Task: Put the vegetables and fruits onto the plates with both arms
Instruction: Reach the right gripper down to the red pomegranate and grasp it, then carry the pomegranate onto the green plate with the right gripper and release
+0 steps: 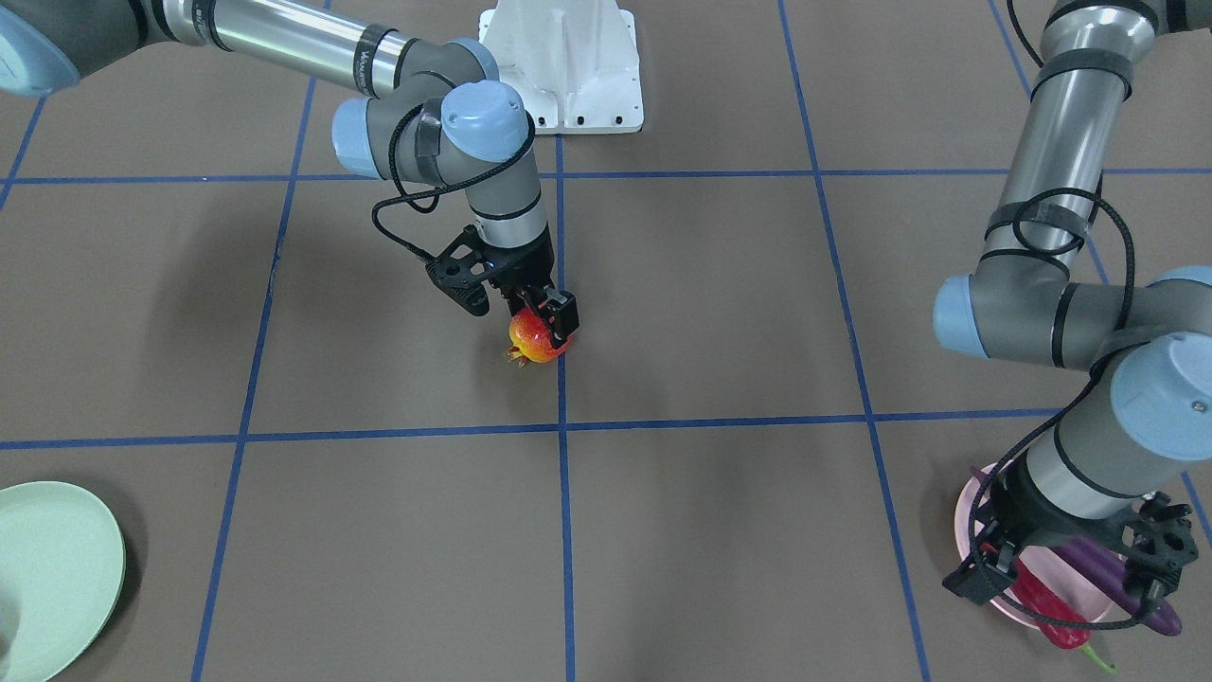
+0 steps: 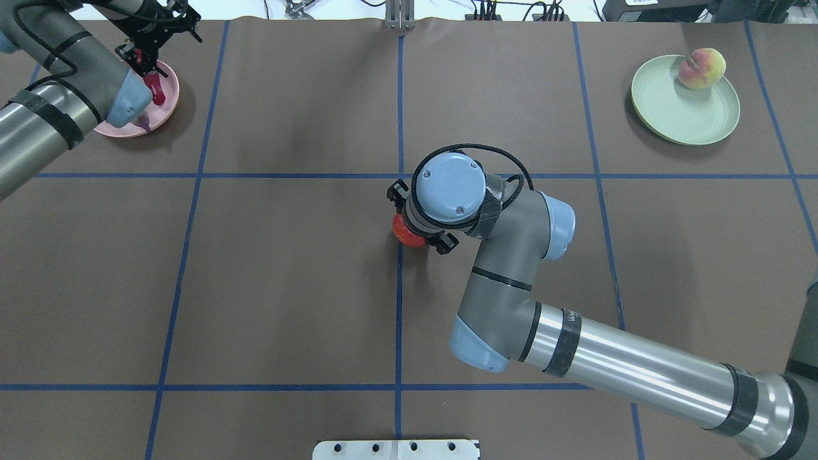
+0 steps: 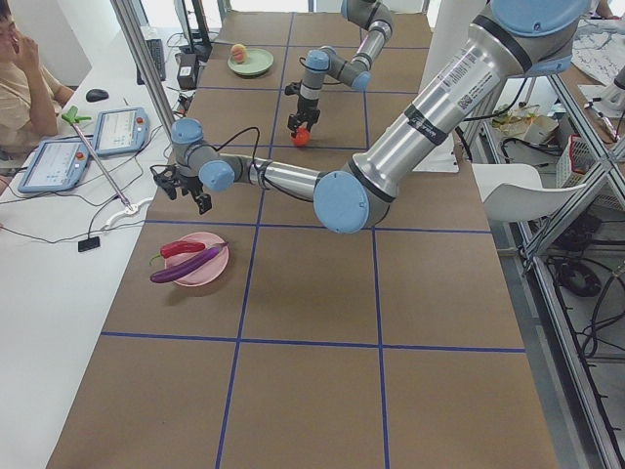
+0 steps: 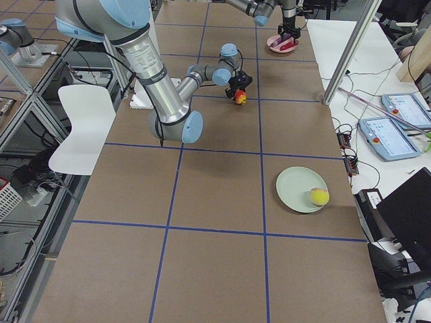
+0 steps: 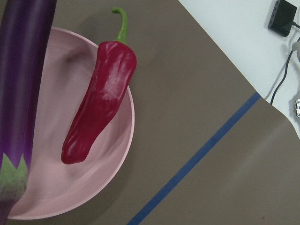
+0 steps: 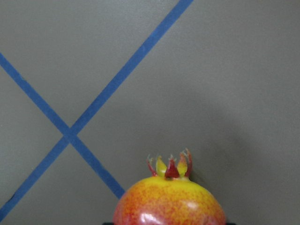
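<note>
My right gripper [image 1: 542, 320] is closing on the red-orange pomegranate [image 1: 532, 343] at the table's middle, close to the surface. The pomegranate shows at the bottom of the right wrist view [image 6: 169, 199]. My left gripper [image 2: 146, 61] hangs above the pale pink plate [image 5: 56, 187], looks open and holds nothing. The purple eggplant [image 5: 23, 84] and the red chili pepper [image 5: 101, 103] lie side by side on that plate. The peach [image 2: 702, 68] sits on the far rim of the pale green plate [image 2: 671, 108] at the far right.
The white base block [image 1: 568, 66] stands at the robot's edge of the table. Blue tape lines [image 2: 399, 306] divide the brown tabletop into squares. An operator [image 3: 20, 68] and tablets sit beyond the table's far edge.
</note>
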`<state>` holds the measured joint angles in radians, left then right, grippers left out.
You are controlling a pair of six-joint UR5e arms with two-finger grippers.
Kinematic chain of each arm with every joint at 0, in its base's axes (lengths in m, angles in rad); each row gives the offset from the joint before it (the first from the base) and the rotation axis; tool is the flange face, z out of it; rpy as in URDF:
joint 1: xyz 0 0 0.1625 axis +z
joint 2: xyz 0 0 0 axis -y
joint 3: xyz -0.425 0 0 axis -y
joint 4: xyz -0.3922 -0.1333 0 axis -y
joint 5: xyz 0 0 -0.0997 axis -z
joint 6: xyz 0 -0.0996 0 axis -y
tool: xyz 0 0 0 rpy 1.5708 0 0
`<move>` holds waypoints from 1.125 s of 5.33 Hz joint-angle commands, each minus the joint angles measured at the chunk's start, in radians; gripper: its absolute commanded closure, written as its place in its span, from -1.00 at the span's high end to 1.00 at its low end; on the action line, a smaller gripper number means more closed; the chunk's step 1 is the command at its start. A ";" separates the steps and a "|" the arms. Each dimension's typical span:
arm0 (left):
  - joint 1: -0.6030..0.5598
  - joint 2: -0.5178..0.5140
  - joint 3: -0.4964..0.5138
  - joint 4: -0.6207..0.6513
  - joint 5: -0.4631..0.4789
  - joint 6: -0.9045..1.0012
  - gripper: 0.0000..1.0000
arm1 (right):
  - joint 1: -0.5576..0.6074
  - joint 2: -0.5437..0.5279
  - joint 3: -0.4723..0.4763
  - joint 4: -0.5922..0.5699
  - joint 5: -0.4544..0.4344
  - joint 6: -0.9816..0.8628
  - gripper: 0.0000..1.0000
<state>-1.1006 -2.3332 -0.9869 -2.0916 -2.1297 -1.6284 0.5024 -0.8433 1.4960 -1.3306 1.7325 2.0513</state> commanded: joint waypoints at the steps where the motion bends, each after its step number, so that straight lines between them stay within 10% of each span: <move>1: 0.008 -0.001 -0.092 0.069 -0.039 -0.036 1.00 | 0.185 -0.087 0.094 -0.015 0.177 -0.148 -1.00; 3: 0.050 0.064 -0.295 0.136 -0.058 -0.041 1.00 | 0.487 -0.122 -0.004 -0.076 0.322 -0.593 -1.00; 6: 0.067 0.072 -0.349 0.171 -0.050 -0.039 1.00 | 0.676 -0.115 -0.383 0.024 0.206 -1.040 -1.00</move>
<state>-1.0391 -2.2627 -1.3269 -1.9301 -2.1830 -1.6675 1.1565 -0.9602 1.2104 -1.3703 2.0108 1.0604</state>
